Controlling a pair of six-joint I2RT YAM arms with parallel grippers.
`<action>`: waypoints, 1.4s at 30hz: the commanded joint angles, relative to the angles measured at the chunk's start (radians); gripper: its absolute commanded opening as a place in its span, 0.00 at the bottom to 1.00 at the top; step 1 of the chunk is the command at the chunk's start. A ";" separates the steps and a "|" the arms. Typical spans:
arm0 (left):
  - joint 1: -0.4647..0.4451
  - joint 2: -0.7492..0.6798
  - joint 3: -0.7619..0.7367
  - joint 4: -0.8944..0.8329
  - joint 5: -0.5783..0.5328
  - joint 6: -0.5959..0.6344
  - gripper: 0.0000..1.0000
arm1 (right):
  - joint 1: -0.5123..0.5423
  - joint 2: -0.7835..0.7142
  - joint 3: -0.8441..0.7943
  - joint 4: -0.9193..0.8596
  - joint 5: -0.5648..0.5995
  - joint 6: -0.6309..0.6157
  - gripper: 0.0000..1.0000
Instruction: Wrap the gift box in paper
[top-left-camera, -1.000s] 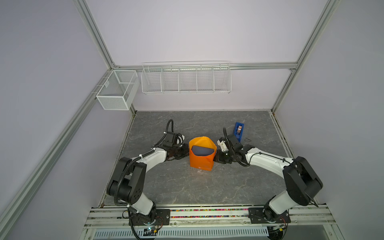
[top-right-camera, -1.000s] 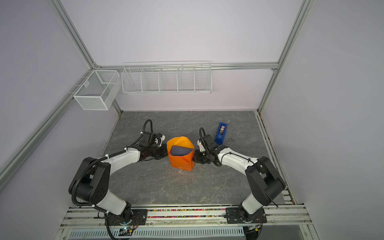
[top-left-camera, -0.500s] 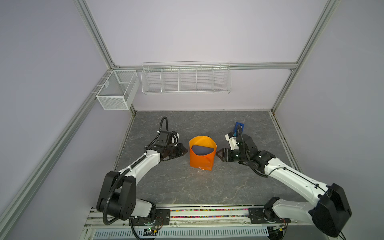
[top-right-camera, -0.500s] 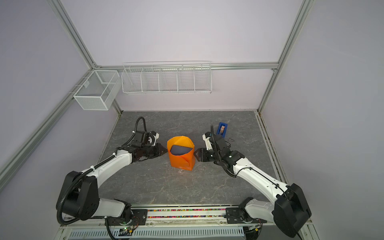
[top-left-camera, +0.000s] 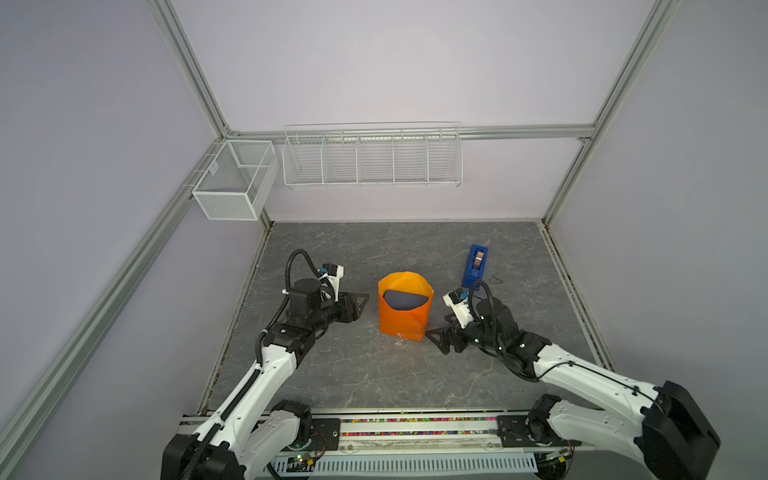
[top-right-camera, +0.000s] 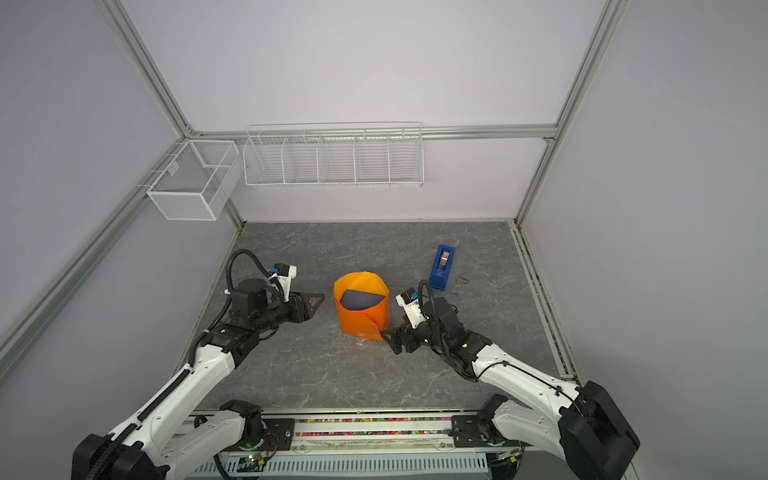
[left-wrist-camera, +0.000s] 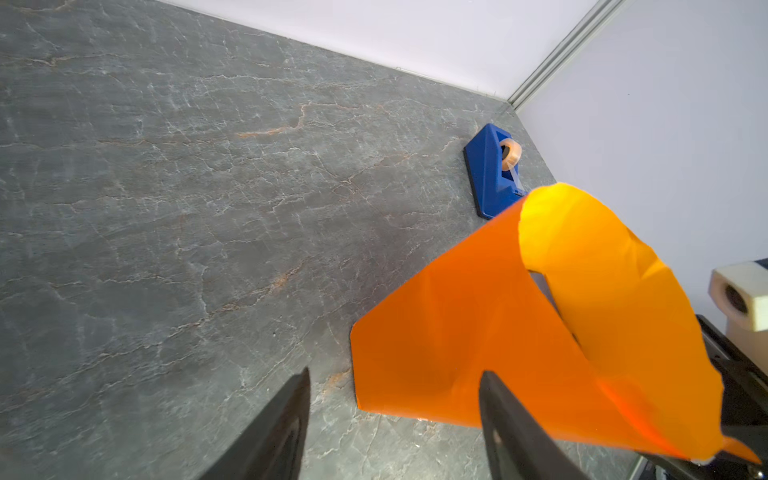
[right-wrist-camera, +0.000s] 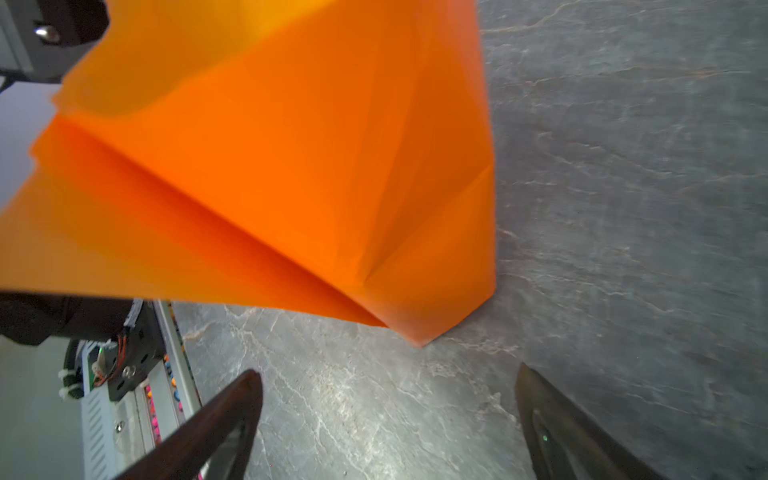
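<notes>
Both sets of my jaws stood open and empty, either side of the half-wrapped box

Nearest the front rail, my right jaws were spread wide, low over the grey surface (top-left-camera: 365, 374), just off the near right corner of the paper (top-left-camera: 402, 322), and they gripped nothing. A little farther in, my left jaws were parted less widely and were also empty, pointing at the paper's left side from just beside it. I could not tell whether a tip brushed the sheet. Between them the orange paper stood up in a loose loop, open at the top, and the dark gift box (top-left-camera: 404, 300) sat inside it with only its top showing. Beyond, to the right, the blue tape dispenser (top-left-camera: 476, 266) lay well apart from the paper. Farthest off, a wire rack (top-left-camera: 372, 162) and a mesh basket (top-left-camera: 232, 185) hung on the walls
</notes>
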 joint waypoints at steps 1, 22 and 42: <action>0.001 -0.049 -0.068 0.187 0.014 0.008 0.69 | 0.030 0.039 0.002 0.183 0.003 -0.074 0.99; -0.090 0.163 -0.121 0.471 0.260 0.090 0.81 | 0.040 0.234 0.186 0.150 0.164 -0.034 0.94; -0.105 0.368 -0.018 0.517 0.222 0.063 0.78 | 0.039 0.244 0.182 0.157 0.196 0.120 0.90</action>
